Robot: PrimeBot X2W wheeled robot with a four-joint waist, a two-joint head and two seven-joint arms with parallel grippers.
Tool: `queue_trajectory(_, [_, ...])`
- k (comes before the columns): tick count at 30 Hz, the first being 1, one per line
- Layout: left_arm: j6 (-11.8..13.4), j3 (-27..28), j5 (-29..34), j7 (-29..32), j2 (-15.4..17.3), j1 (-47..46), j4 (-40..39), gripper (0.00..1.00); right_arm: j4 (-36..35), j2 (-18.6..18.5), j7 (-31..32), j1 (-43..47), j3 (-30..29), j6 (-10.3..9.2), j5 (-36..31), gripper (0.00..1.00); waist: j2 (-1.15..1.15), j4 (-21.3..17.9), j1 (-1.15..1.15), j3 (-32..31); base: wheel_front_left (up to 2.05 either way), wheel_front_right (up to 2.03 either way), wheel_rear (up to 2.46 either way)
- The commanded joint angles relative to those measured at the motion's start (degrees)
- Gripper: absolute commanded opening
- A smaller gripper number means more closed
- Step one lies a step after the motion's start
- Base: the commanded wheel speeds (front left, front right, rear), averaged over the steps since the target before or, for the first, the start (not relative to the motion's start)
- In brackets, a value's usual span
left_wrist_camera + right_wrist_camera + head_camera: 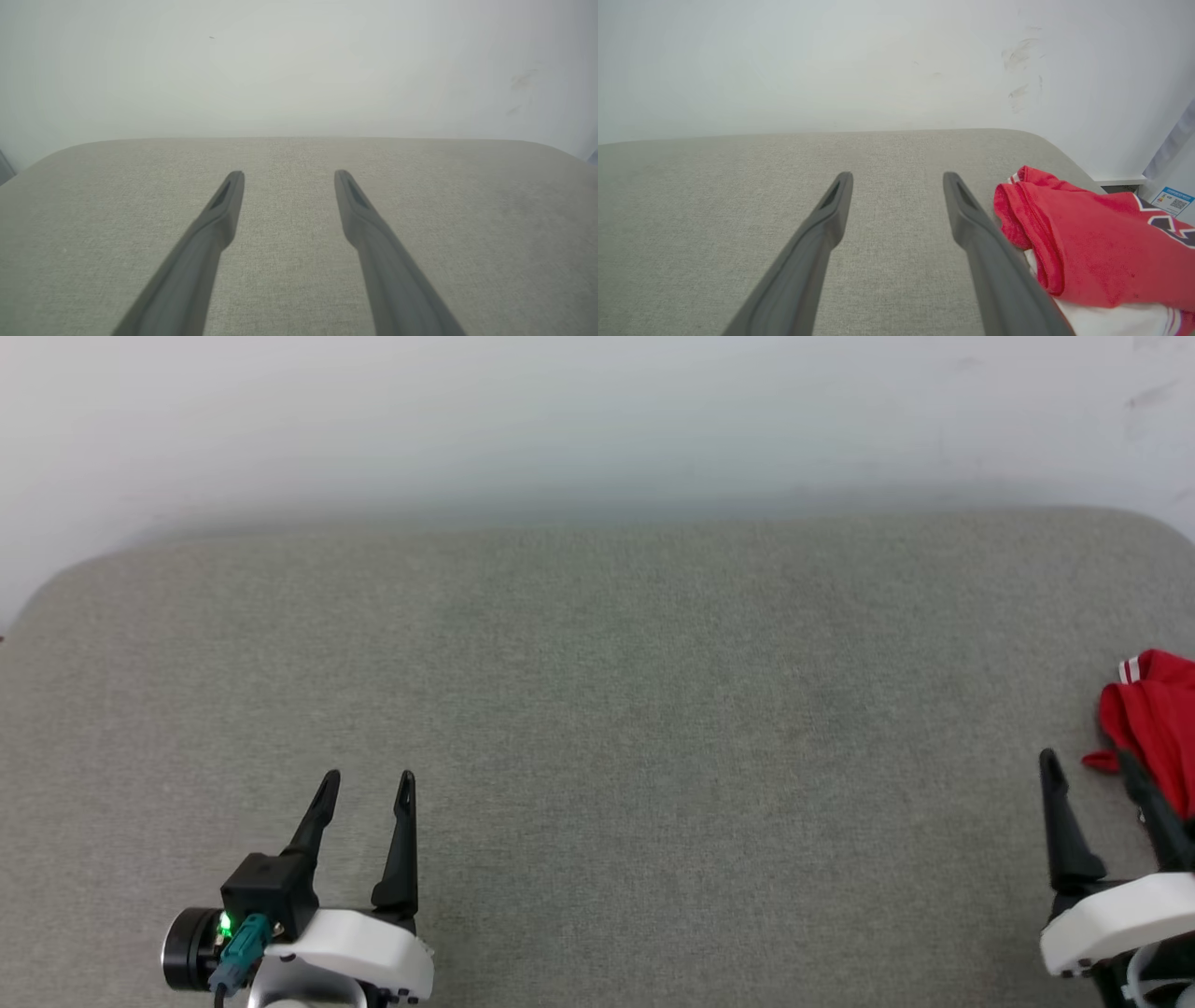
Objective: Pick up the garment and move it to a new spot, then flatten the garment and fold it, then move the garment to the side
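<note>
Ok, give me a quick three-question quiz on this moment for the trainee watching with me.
1. Multiple choice: the garment lies A) in the middle of the grey surface, B) beside the right gripper, C) between the two grippers.
2. True or false: the left gripper is holding the garment.
3. Fill in: both grippers are ___.
Key: 1 B; 2 false; 3 open.

Seemingly a bare test room: grey fabric-covered surface (pixel 597 709) against a scuffed white wall (pixel 878 70)
</note>
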Motion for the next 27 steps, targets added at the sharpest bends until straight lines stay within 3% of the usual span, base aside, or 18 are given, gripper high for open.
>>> queue_trajectory(1, [0.2, 0.4, -0.3, -0.3, 0.0, 1.2, 0.1, 1.00, -1.5, 1.1, 0.3, 1.7, 0.6, -0.06, 0.2, 1.00, 0.00, 1.2, 0.01, -2.1, 0.00, 0.00, 0.00])
queue_trajectory(14, [-0.1, 0.6, -0.5, -0.4, 0.2, 5.1, 1.2, 1.00, -13.1, 5.6, 3.0, 11.1, 2.6, -0.05, -1.2, 1.00, 0.00, 1.0, 0.01, -6.1, 0.00, 0.00, 0.00])
queue_trajectory(27, [-0.6, 0.0, -0.5, -0.5, 0.1, 5.3, 1.9, 1.00, -15.4, 6.8, 4.2, 12.6, 3.2, -0.05, -1.4, 1.00, 0.00, 0.5, 0.01, -6.5, 0.00, 0.00, 0.00])
